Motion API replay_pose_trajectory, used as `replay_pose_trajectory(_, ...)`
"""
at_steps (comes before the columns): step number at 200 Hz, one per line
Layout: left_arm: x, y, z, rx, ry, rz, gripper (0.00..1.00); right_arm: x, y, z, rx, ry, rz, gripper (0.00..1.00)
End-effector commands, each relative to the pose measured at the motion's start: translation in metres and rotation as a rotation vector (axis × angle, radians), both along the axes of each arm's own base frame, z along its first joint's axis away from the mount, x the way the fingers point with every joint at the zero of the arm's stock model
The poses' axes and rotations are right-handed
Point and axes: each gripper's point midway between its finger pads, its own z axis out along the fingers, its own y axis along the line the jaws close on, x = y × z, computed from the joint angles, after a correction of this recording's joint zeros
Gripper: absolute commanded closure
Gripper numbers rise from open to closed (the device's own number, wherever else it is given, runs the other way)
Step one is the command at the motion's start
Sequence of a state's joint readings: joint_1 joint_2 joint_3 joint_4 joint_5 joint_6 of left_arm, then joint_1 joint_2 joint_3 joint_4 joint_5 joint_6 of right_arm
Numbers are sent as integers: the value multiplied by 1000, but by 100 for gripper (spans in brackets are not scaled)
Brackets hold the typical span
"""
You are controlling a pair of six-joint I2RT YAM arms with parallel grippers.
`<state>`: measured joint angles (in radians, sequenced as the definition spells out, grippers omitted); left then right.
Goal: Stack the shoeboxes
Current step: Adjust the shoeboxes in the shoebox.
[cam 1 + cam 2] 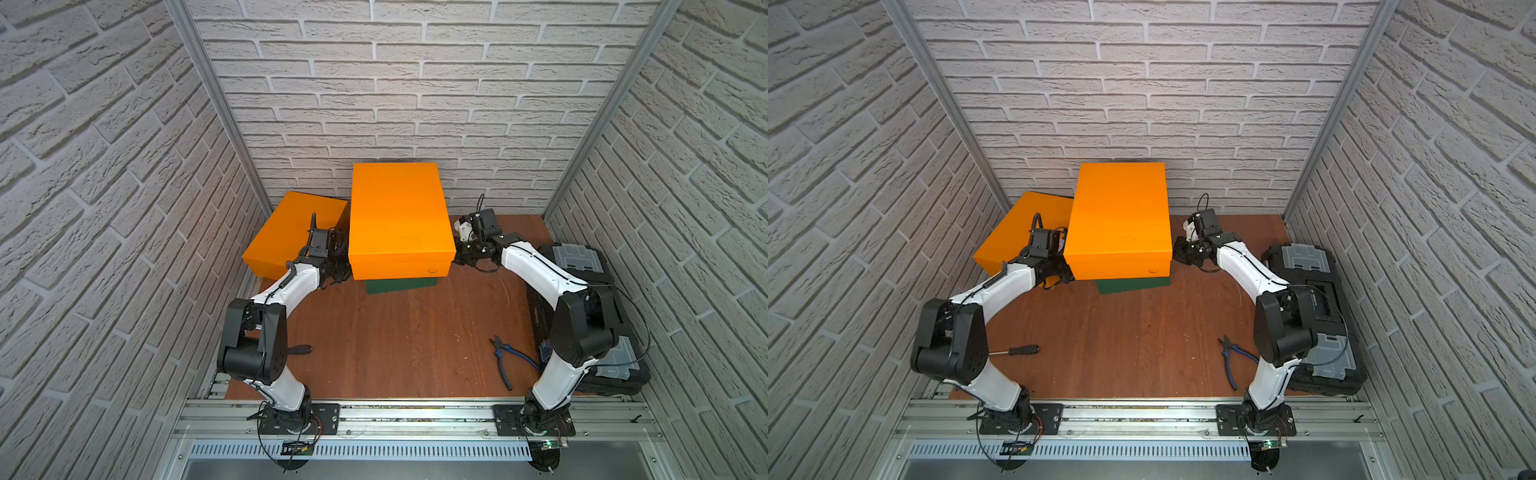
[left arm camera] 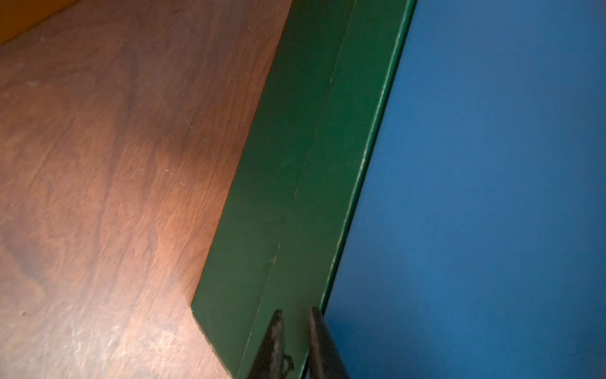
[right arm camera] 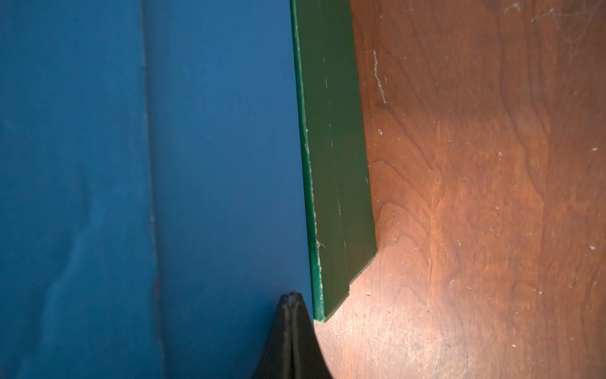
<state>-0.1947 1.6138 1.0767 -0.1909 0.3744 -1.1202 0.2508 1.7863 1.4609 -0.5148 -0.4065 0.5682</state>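
The top orange shoebox (image 1: 399, 216) hides the blue shoebox (image 2: 475, 197) under it from above; the green shoebox (image 1: 401, 284) peeks out below, on the table (image 1: 395, 340). Beside this stack, the left pincer (image 2: 296, 313) is narrowly parted and empty, the right pincer (image 3: 292, 295) clenched, both cropped.

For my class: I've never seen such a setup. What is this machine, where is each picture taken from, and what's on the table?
Two robot arms stand at a wooden table. Two pictures look down from overhead; the other two come from cameras on the arms' wrists. Mid-table is a stack: green box lowest, blue box, orange box on top. A second orange box sits beside it, on the left arm's side. Around lie pliers, a screwdriver and black tool cases. The left gripper is slightly open, the right gripper shut; neither grips anything.
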Motion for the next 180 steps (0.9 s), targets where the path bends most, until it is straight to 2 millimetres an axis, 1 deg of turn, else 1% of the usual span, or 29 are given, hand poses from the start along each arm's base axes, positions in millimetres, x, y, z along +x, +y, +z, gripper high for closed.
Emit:
replay_pose_trajectory(1, 4, -20, 20, -55, -48, -66, 83, 7, 28, 26, 74, -76, 74, 94)
replay_pose_trajectory(45, 0, -21, 18, -55, -41, -68, 83, 5, 25, 22, 62, -66, 74, 94)
replay_pose_trajectory(71, -3, -18, 19, -52, -42, -66, 83, 4, 16, 24, 56, -70, 57, 94)
replay_pose_trajectory(93, -4, -10, 20, -38, -43, -55, 83, 3, 8, 26, 40, -76, 48, 94)
replay_pose_trajectory(120, -8, 7, 22, -20, -37, -26, 83, 1, -4, 28, 21, -75, 36, 93)
replay_pose_trajectory(141, -14, 28, 32, 5, -49, 16, 83, -2, -18, 29, -16, -87, 12, 93)
replay_pose_trajectory(159, -21, 50, 46, 27, -73, 60, 83, -7, -29, 31, -39, -88, -3, 93)
replay_pose_trajectory(168, -24, 59, 57, 32, -89, 81, 83, -7, -36, 35, -48, -95, -17, 93)
replay_pose_trajectory(180, -28, 65, 77, 41, -129, 91, 83, -8, -45, 44, -59, -115, -41, 93)
